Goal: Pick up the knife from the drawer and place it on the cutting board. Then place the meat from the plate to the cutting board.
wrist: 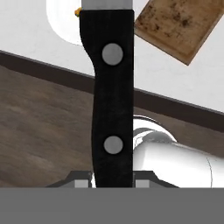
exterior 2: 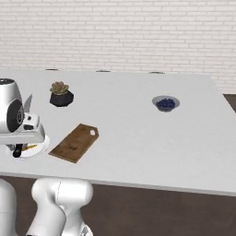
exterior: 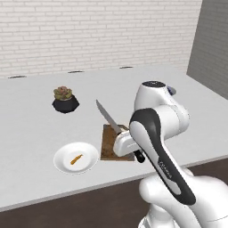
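Observation:
My gripper (exterior: 124, 133) is shut on the black handle of the knife (exterior: 107, 116), holding it above the counter with the silver blade slanting up and away to the left. In the hand view the handle (wrist: 111, 96) runs straight up from between the fingertips. The brown cutting board (exterior: 108, 144) lies on the counter ahead of the hand and to its right, and it is at the centre left in the right base view (exterior 2: 75, 143). Left of it stands the white plate (exterior: 89, 153), with the small orange-brown meat (exterior: 76, 159) on it. The drawer is out of view.
A potted succulent (exterior: 65, 100) in a black pot stands behind the plate. A small bowl of blue berries (exterior 2: 166, 103) sits far right on the counter. The counter's front edge (exterior: 89, 189) runs just below the plate, with the dark brown floor beneath.

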{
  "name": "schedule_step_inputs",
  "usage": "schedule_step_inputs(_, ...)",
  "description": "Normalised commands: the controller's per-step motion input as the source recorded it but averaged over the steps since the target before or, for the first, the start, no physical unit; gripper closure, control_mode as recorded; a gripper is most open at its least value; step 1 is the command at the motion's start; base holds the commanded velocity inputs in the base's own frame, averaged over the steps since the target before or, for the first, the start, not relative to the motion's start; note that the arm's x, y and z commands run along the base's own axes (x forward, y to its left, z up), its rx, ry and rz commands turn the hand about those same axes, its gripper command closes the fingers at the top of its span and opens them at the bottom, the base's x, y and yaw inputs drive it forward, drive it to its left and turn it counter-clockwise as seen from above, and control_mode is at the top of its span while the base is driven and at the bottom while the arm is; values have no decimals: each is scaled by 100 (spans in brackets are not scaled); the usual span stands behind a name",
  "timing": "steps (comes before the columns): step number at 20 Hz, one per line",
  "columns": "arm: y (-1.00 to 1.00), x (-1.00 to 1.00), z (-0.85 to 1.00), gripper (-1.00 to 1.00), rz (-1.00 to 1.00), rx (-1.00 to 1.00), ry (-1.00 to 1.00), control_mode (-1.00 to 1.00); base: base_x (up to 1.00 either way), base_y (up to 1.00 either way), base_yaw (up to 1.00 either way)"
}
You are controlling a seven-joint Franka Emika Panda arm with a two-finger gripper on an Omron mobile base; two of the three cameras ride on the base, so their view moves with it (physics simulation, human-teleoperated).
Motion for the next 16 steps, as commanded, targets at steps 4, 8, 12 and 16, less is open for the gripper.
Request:
schedule_step_inputs(4, -50, 100, -36, 100, -3, 0, 6, -100, 0, 0, 0)
schedule_step_inputs(8, -3, 100, -58, 100, -6, 0, 19, -100, 0, 0, 0)
schedule_step_inputs(12, -35, 100, -51, 100, 0, 0, 13, -100, 0, 0, 0)
schedule_step_inputs(16, -34, 100, -67, 100, -5, -5, 3, -100, 0, 0, 0)
